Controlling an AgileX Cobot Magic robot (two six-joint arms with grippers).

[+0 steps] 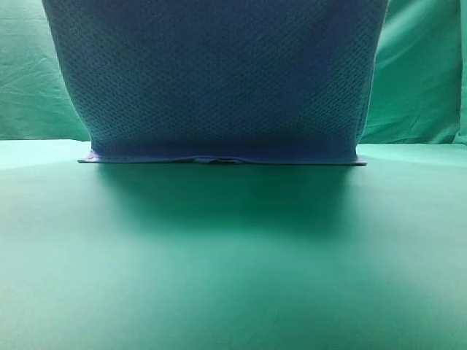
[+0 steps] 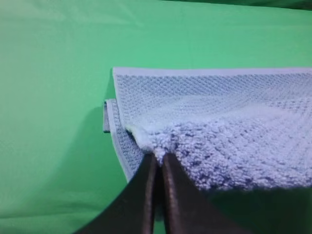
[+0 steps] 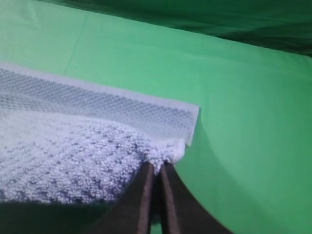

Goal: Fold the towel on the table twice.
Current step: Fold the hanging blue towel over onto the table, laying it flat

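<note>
Left hand [image 2: 157,158]: fingers pressed together, pinching a corner of the towel [image 2: 219,131]. Right hand [image 3: 157,165]: likewise clamped on the opposite towel corner. Exterior high view only: towel [image 1: 219,73] hangs lifted as a broad sheet, its lower hem [image 1: 219,158] resting on the bench [image 1: 233,262] in front of the wrinkled backdrop [image 1: 423,73]; neither hand visible there. Wrist views only: the pinches. Bare bench lies nearer the camera than the hem.

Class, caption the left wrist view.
Left gripper shut on the towel, lifting its corner above the table.
</note>
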